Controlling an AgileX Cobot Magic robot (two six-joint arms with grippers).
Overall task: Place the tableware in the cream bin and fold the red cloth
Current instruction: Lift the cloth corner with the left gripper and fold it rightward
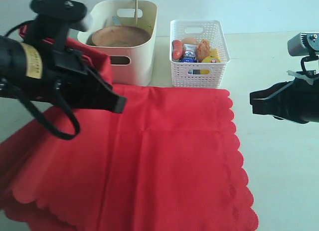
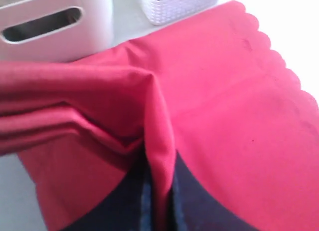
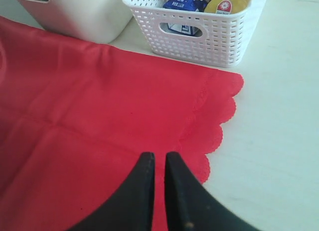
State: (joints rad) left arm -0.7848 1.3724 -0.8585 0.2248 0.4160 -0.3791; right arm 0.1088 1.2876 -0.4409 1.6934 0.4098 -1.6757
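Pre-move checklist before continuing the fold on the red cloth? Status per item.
1. Left gripper pinching red cloth: ok, a fold is raised off the table.
2. Right gripper free: ok, shut, empty, over the table beside the cloth.
3. Cloth surface free of tableware: ok.
4. Wooden plate in cream bin: ok.
5. Other tableware in bin: cannot tell, interior mostly hidden.
6. White basket off cloth edge: ok.

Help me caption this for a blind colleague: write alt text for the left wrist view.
The left gripper pinches a raised fold of the red cloth between its dark fingers, bunching the fabric into ridges. Beyond the cloth stand the cream bin, showing an oval handle cut-out, and a corner of the white lattice basket.
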